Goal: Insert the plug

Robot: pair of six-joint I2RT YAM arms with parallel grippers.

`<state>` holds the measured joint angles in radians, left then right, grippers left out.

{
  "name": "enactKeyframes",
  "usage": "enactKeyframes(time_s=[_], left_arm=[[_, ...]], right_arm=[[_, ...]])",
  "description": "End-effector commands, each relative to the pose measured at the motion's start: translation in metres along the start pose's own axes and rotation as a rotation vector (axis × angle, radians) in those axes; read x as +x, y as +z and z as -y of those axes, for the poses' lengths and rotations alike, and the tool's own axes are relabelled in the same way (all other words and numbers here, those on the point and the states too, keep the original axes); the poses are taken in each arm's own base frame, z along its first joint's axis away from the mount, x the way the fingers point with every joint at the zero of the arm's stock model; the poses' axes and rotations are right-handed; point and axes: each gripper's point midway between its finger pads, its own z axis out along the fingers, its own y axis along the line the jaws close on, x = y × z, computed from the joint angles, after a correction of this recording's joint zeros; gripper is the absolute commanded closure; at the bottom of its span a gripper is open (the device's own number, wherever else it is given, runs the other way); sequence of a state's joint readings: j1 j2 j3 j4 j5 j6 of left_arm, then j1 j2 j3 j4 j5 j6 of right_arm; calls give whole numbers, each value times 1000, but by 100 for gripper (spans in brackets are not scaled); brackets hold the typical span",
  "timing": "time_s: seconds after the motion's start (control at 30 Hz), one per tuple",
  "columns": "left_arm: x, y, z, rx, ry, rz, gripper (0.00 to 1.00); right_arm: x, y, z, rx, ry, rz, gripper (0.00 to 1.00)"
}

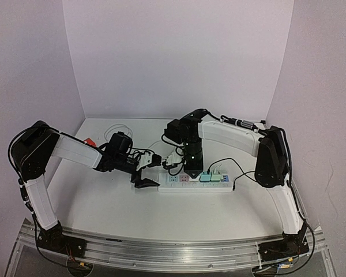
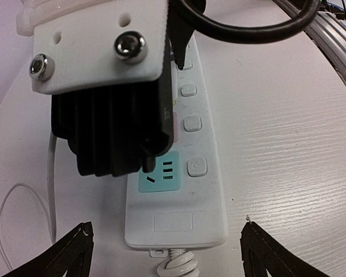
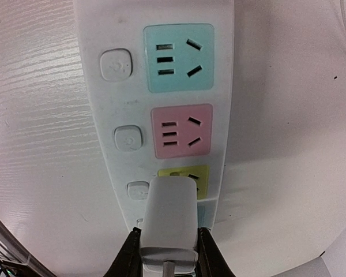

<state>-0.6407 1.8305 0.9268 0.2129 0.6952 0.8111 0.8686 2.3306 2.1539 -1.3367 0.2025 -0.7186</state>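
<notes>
The strip point(image 3: 118, 104) is smooth, faintly glossy white plastic with pastel socket faces, the plug point(image 3: 170, 213) satin white plastic, the table point(image 2: 288, 150) a matt white top with fine wood-like grain, the bracket point(image 2: 92, 34) matt white plastic bearing shiny metal screws point(image 2: 130, 46), and the cable point(image 2: 248, 32) glossy black.

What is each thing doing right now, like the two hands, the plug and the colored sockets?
left hand: open, empty
right hand: shut on white plug
white plug: held over yellow socket, seating unclear
teal socket: empty
pink socket: empty
yellow socket: partly covered by white plug
power strip: lying flat
</notes>
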Motion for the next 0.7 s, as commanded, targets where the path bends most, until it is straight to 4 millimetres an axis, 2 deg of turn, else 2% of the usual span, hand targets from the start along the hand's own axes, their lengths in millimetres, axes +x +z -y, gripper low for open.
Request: enactKeyframes(time_s=[0.0,0.17,0.47,0.67], left_arm=[[-10,-3,-7,-27,19,24,12],[-16,-4,-8,-32,1,46,12],[-31,-9,-16,-50,-15,85,13],[-31,-13,-17,-64,-13,82,14]], right_arm=[[69,17,-77,-358,-84,-366,100],[74,11,-79,-358,-81,-375,100],[84,-30,-57,-216,-97,-361,100],[89,-41,-50,-169,-97,-374,100]])
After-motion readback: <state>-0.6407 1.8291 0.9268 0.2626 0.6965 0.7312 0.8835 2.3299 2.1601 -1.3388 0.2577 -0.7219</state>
